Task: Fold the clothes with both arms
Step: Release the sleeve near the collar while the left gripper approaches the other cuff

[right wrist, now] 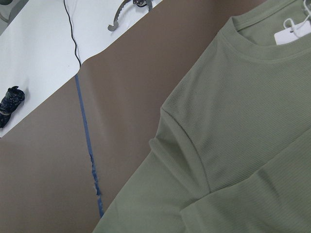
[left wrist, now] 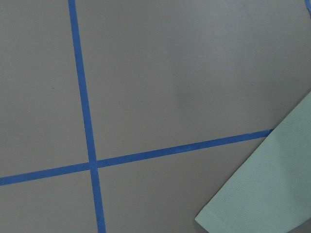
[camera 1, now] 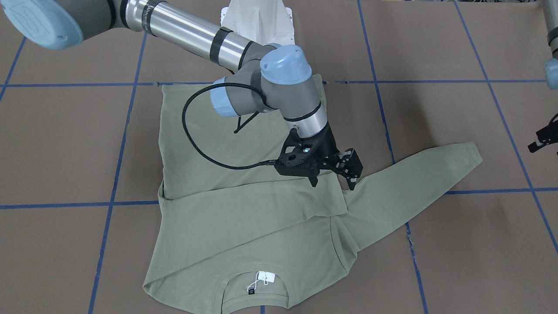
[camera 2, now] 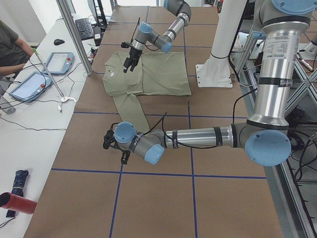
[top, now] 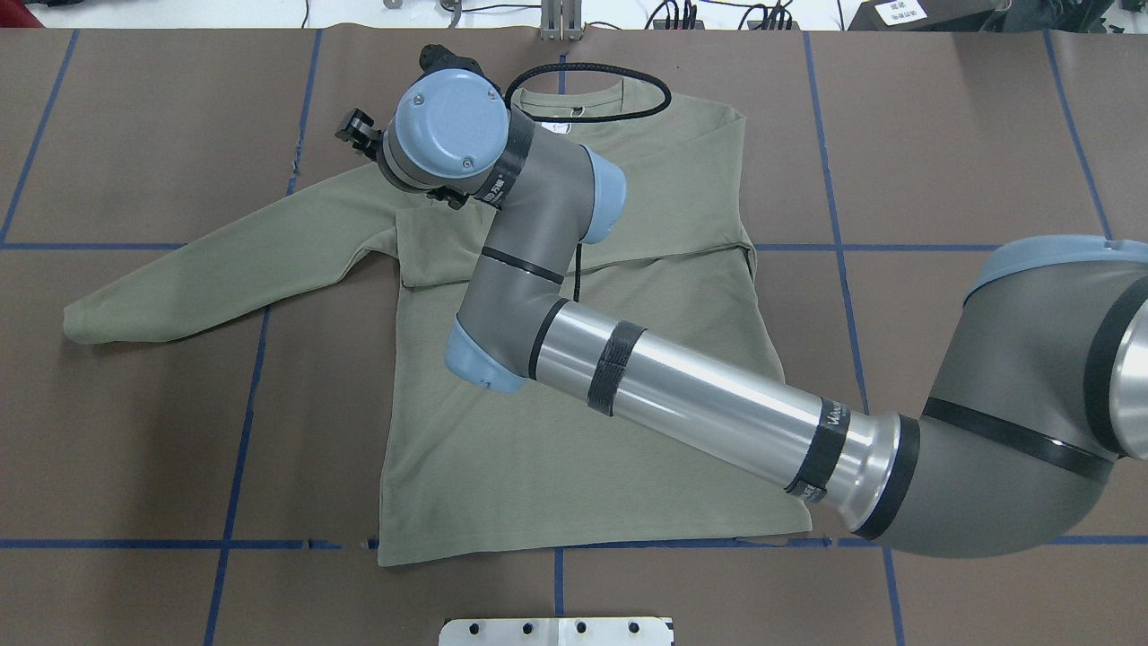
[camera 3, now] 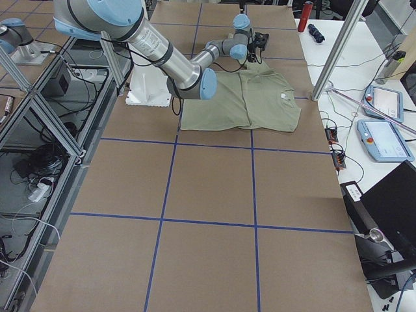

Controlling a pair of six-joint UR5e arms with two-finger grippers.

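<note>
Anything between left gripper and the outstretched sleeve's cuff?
Nothing visible. The left gripper hangs near the sleeve cuff; only bare table and blue tape lie between. The right arm is over the shirt body, away from that cuff.

Even, diffuse light from above leaves only faint, soft shadows under the right arm (top: 700,395) on the shirt (top: 466,467), with mild glare along that arm's metal, and both wrist views look slightly soft.

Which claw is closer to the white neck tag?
Right. The right claw hovers over the shirt near one shoulder; the left claw is off the shirt, beyond the outstretched sleeve's cuff, much farther from the tag.
</note>
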